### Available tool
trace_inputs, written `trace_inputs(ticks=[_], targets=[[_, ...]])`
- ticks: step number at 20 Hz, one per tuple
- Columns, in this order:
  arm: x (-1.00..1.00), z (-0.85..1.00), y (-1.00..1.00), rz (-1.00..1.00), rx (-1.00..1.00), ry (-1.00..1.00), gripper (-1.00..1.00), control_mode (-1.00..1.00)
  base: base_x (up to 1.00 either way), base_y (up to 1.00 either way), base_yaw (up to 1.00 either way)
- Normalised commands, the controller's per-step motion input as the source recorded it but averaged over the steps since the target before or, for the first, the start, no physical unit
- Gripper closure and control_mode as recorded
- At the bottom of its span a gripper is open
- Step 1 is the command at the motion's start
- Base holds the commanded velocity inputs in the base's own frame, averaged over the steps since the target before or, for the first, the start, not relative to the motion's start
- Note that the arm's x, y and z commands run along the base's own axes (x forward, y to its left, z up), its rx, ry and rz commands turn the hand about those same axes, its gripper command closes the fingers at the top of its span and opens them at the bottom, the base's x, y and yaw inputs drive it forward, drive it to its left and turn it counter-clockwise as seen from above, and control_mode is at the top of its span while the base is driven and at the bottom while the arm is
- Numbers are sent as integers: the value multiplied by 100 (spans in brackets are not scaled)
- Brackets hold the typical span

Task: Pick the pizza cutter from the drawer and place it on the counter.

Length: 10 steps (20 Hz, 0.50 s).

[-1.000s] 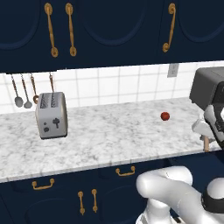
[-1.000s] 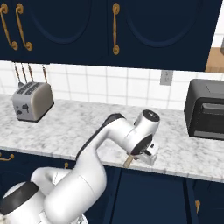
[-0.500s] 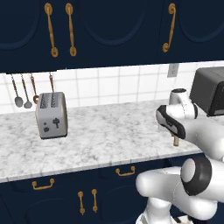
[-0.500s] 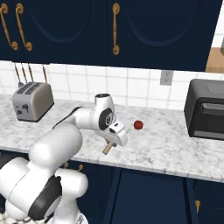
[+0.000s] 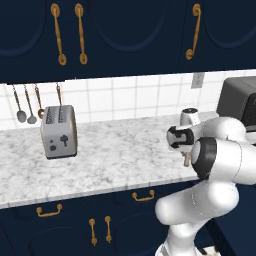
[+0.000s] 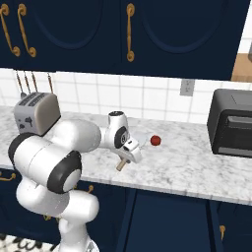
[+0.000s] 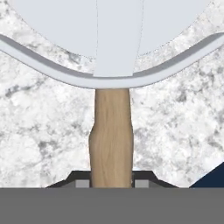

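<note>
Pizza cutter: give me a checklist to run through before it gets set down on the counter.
1. Grip: the pincer is shut on the tan handle of the pizza cutter. Ok.
2. Over the slab: marbled counter lies beneath the cutter in the hand view. Ok.
3. Edge margin: in the right base view the handle hangs near the counter's front edge. Cannot tell if the margin is enough.
4. Neighbours: the red fruit sits apart from the pincer; the toaster stands far off. Ok.
5. Height above the counter: cannot tell.
</note>
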Motion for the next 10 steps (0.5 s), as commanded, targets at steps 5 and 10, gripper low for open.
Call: trace_inputs(ticks=[5,10], targets=[[-38,60,-12,-3,6,-8,-100,-100,0,0,0],[-94,91,-26,0,11,-42,-100,-100,0,0,0]])
